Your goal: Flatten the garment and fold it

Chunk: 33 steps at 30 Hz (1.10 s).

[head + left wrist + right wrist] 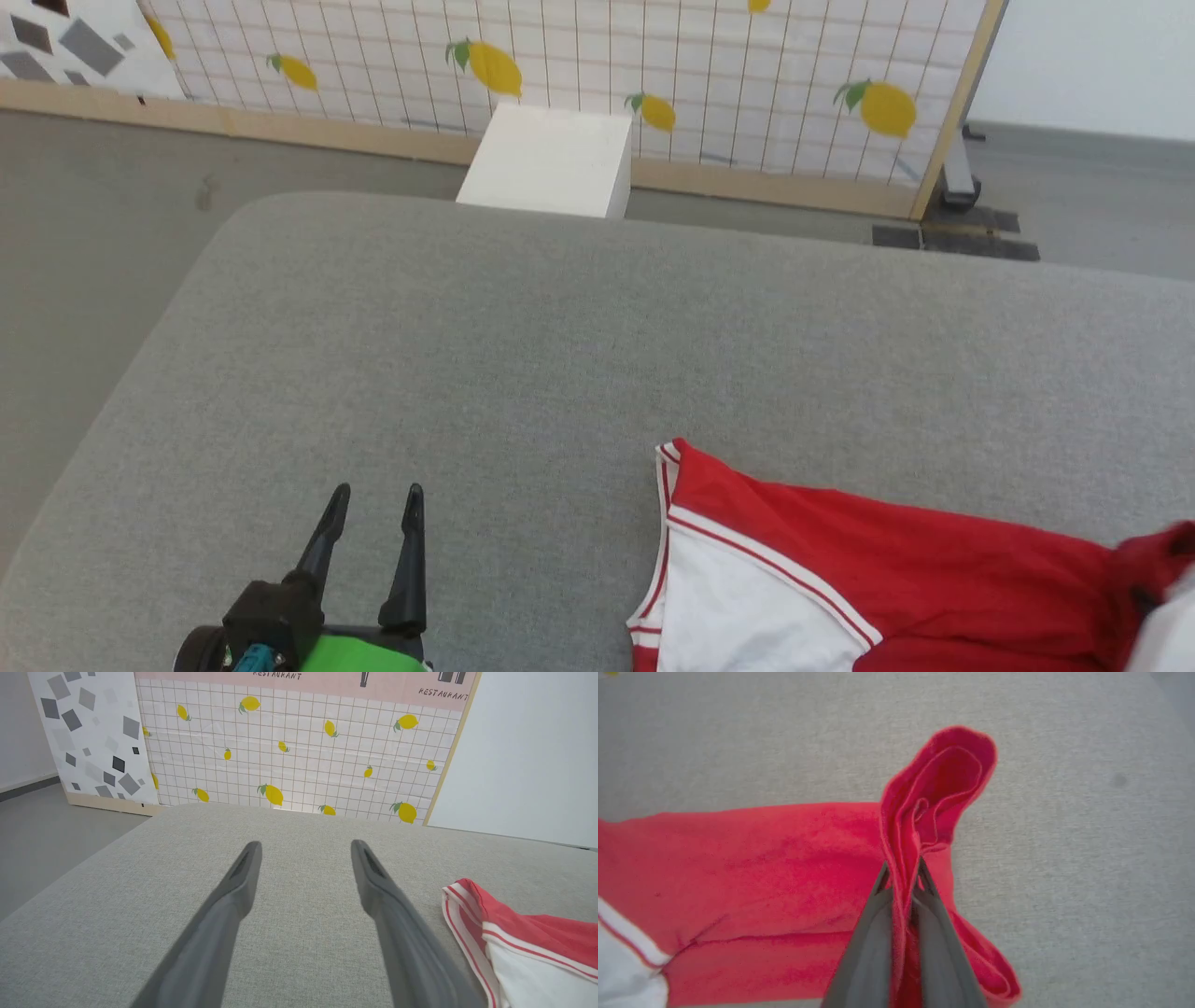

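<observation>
The garment [896, 560] lies at the lower right of the grey padded surface [560, 355], red with a white sleeve and striped trim; its lettering is hidden. My left gripper [375, 495] stands open over bare fabric well to the left of the shirt, nothing between its fingers [243, 877]. The sleeve's striped edge [472, 914] lies to the right of those fingers. My right gripper [901, 868] is shut on a bunched red fold of the garment [934, 793], which stands up past the fingertips, with the rest of the shirt spreading away to the left.
A white box [551, 159] stands on the floor behind the surface's far edge. Behind it runs a lemon-patterned tiled panel [653, 65] on a wooden base. The surface's rounded left corner [252, 215] drops to grey floor.
</observation>
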Available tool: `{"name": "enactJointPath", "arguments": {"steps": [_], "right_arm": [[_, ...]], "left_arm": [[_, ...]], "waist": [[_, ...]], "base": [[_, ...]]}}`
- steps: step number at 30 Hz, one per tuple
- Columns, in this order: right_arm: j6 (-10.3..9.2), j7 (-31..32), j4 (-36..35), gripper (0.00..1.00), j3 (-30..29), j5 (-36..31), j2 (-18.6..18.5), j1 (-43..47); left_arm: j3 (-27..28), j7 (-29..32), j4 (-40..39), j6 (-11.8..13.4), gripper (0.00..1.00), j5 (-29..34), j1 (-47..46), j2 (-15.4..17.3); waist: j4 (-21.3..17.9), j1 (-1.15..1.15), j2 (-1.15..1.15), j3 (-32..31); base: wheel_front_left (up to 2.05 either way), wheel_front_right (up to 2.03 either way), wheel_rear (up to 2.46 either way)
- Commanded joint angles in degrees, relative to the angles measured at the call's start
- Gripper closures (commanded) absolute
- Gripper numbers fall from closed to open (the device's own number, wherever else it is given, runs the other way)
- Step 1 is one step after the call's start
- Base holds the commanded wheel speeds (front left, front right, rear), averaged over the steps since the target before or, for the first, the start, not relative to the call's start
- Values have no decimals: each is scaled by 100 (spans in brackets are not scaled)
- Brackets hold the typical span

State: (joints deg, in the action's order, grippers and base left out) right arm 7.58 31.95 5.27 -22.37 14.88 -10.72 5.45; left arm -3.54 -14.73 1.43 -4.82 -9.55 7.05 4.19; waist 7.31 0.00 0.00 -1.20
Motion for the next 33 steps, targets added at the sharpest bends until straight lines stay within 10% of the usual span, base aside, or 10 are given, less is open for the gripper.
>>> {"name": "enactJointPath", "arguments": {"steps": [1,13,28,29,30,33], "right_arm": [[-9,182,-294,100,203,126,100,163],[-9,1144,-1670,100,1658,1159,774,53],[-9,285,226,100,2855,1683,783,-973],[-9,230,356,69,2931,1650,783,-1020],[-9,173,445,0,2982,1638,783,-1053],[-9,13,573,0,3430,1863,783,-1191]], "left_arm": [[19,-27,4,-32,0,28,101,-23],[-62,-27,18,-93,0,-41,6,-81],[-16,-27,76,-184,0,-134,-333,-97],[-11,-27,86,-187,0,-131,-337,-98],[-7,-27,94,-190,0,-129,-340,-98],[17,-27,138,-200,0,-119,-344,-100]], "waist": [[14,0,0,-129],[321,0,0,28],[844,0,0,312],[851,0,0,312],[854,0,0,312],[824,0,0,264]], "base": [[0,0,0],[0,0,0],[0,0,0],[0,0,0],[0,0,0],[0,0,0]]}}
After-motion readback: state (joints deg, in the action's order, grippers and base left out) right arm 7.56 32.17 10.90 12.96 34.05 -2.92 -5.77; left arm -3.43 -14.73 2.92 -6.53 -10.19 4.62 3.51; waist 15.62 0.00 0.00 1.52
